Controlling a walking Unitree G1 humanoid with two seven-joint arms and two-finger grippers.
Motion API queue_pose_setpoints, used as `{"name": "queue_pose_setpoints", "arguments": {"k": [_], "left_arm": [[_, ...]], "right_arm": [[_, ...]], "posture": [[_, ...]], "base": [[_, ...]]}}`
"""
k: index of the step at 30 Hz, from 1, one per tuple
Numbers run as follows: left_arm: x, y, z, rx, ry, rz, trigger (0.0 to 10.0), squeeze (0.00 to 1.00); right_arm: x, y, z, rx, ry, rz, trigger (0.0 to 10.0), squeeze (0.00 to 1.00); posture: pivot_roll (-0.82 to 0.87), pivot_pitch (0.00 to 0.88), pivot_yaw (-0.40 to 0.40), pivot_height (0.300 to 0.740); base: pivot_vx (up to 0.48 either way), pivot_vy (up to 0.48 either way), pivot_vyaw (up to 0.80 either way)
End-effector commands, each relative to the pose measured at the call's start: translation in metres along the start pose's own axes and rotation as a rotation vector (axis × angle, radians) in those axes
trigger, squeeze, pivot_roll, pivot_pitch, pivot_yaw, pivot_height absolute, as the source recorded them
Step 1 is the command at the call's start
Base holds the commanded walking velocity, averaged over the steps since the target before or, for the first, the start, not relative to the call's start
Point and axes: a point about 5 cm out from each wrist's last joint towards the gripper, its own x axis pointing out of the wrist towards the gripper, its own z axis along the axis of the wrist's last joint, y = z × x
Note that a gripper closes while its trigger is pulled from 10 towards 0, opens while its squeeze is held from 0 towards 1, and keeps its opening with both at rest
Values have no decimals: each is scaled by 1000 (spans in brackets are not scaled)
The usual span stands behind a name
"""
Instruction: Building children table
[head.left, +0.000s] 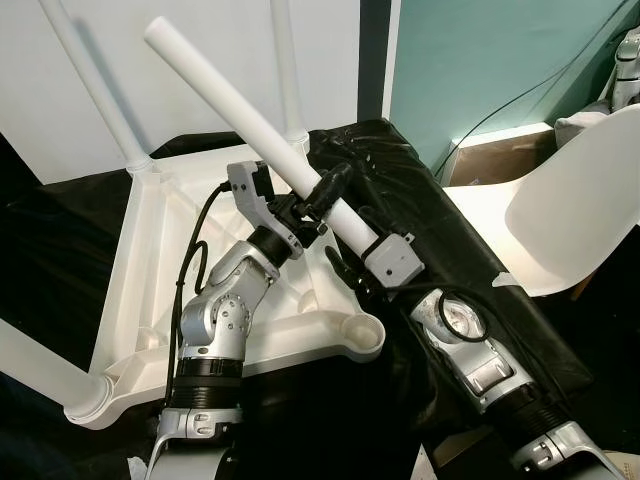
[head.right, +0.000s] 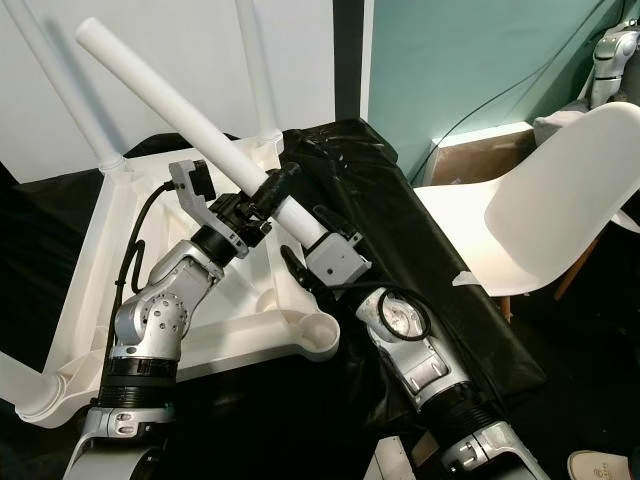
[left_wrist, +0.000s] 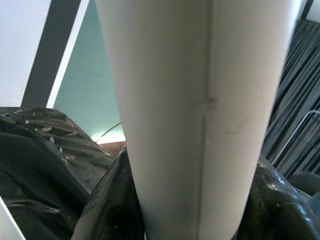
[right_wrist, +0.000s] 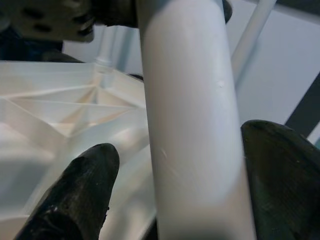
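White moulded chair (head.left: 570, 215) at right — seat and curved back, angled legs visible in the right eye view. Black glossy sheet (head.left: 400, 180) draped beside it. Teal wall panel (head.left: 480, 60) behind, thin black cable (head.left: 520, 95) running down it — white wall (head.left: 180, 90) to the left.

An upturned white tabletop (head.left: 150, 260) lies on black sheeting (head.left: 420, 200). Three fitted legs (head.left: 85, 90) block its far and near-left corners; the near-right corner socket (head.left: 360, 335) stands open. A white chair (head.left: 560, 210) crowds the right side.
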Motion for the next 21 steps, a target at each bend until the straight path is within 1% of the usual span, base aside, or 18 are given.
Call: {"name": "queue_pose_setpoints", "arguments": {"k": [1,2,3,4,5,6,7,8,9,10,11,13,14,16,17,18,19,21], "left_arm": [[0,-7,4,39,-14,-89,0,0],[0,-7,4,41,-12,-92,0,0],[0,-7,4,41,-12,-92,0,0],[0,-7,4,51,-12,-92,0,0],[0,-7,4,51,-12,-92,0,0],[-1,-6,5,68,-9,-92,0,0],[-1,-6,5,68,-9,-92,0,0],[-2,-6,5,92,-2,-93,0,0],[-2,-6,5,92,-2,-93,0,0],[-2,-5,5,114,5,-89,0,0],[-2,-5,5,114,5,-89,0,0],[-2,-3,3,141,14,-84,0,0],[-2,-3,3,146,14,-83,0,0],[-1,-4,3,147,12,-82,0,0],[-1,-4,3,149,10,-84,0,0],[-1,-4,3,149,10,-84,0,0],[-1,-5,3,152,9,-86,0,0],[-1,-5,3,152,9,-86,0,0]], "right_arm": [[3,-3,5,37,-6,4,10000,0],[6,-5,9,77,-8,8,10000,0],[6,-5,9,77,-8,8,10000,0],[9,-11,14,153,-1,18,10000,0],[9,-11,14,153,-1,18,10000,0],[12,-17,20,230,4,32,10000,0],[12,-17,20,230,4,32,10000,0],[15,-27,28,291,6,55,10000,0],[15,-27,28,291,6,55,10000,0],[17,-34,35,343,14,105,10000,0],[17,-34,35,343,14,105,10000,0],[16,-42,42,358,42,203,10000,0],[15,-43,43,370,59,238,8745,0],[15,-42,42,382,77,258,8745,0],[15,-41,40,390,100,275,6431,0],[15,-41,40,390,100,275,6431,0],[15,-38,37,391,126,290,6941,0],[15,-38,37,391,126,290,6941,0]], "posture": [[-51,0,60,740],[-51,0,60,740],[-51,0,60,740],[-49,0,58,740],[-49,0,58,740],[-49,0,58,740],[-49,0,58,740],[-47,0,56,740],[-47,0,56,740],[-48,0,55,740],[-48,0,55,740],[-48,0,48,740],[-48,0,46,740],[-48,0,46,740],[-46,0,44,740],[-46,0,44,740],[-42,0,41,740],[-42,0,41,740]], "base": [[0,0,0],[0,0,0],[0,0,0],[0,0,0],[0,0,0],[0,0,0],[0,0,0],[0,0,0],[0,0,0],[0,0,0],[0,0,0],[0,0,0],[0,0,0],[0,0,0],[0,0,0],[0,0,0],[0,0,0],[0,0,0]]}}
